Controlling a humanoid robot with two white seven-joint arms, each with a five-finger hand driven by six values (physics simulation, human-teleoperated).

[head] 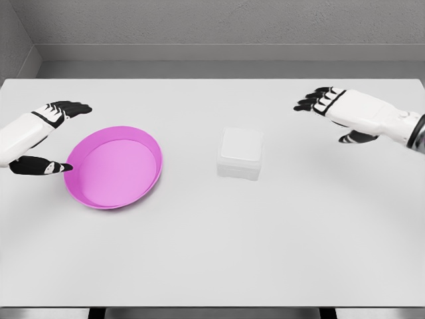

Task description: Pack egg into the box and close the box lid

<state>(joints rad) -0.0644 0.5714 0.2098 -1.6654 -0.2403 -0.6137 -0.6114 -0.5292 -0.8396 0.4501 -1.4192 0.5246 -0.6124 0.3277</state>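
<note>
A small white box [240, 154] stands near the middle of the white table [212, 252], its lid down flat on top. No egg shows anywhere. My left hand [58, 136] hovers at the far left, just left of a pink bowl, fingers spread and holding nothing. My right hand [332, 113] hangs over the table's far right, well to the right of the box, fingers relaxed and holding nothing.
A shallow pink bowl [114, 167] sits left of the box, nothing visible inside it. A grey wall runs behind the table's far edge; the near edge lies at the bottom of the view.
</note>
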